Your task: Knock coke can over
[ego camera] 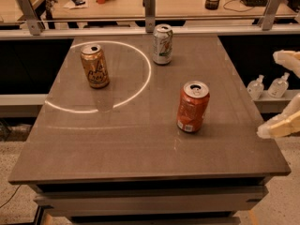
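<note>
One coke can (192,106), orange-red with a pale label patch near its base, stands upright right of centre on the bench (117,144); its lettering cannot be read. The gripper (268,94) hangs beyond the bench's right edge, apart from the can, fingers (281,125) spread wide and holding nothing. A gold-brown can (95,65) bears a drawn figure; a white-and-green can (162,44) stands at the rear.

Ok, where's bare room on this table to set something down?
The table is bare along its front, nearer than the coke can. The back is crowded: gold can, white can. The end effector hangs off the right edge.
</note>
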